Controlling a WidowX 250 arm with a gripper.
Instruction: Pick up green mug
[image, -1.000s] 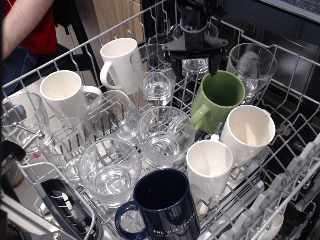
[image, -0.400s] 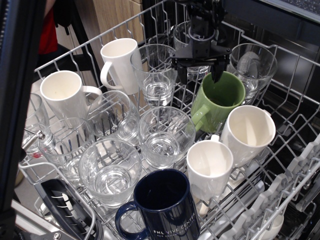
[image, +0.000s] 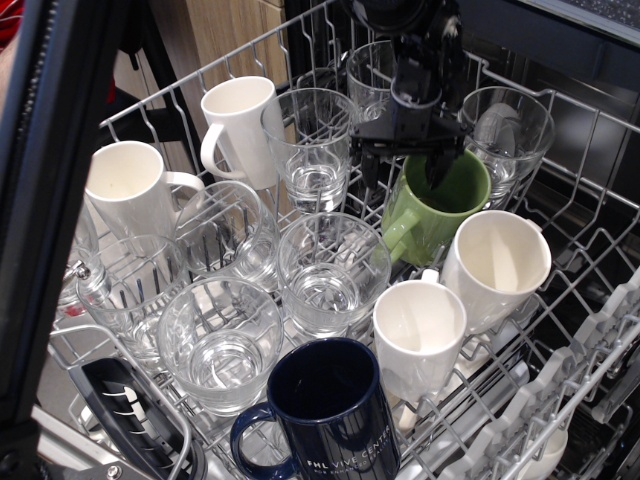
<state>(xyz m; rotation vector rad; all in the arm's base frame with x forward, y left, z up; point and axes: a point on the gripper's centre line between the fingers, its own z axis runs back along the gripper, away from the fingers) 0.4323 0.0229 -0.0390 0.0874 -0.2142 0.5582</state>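
Observation:
The green mug (image: 428, 226) lies tilted in the dishwasher rack (image: 590, 215) at the back right, handle toward the lower left, opening facing up and toward the camera. My black gripper (image: 403, 168) hangs from above at the mug's upper left rim. It is open. One of its fingertips (image: 439, 172) is down inside the mug's opening, and the other (image: 366, 172) is outside, left of the rim. The jaws straddle the rim wall without closing on it.
Two white mugs (image: 495, 265) (image: 420, 330) lie right below the green mug. A navy mug (image: 325, 410) is at the front. Several glasses (image: 315, 150) stand left of and behind the gripper. More white mugs (image: 240, 125) are at left. A dark bar (image: 50, 180) blocks the left edge.
My gripper has moved right and down, from above the glass behind the mug to the mug's rim, with one finger now inside. The dark bar at left has come further into view.

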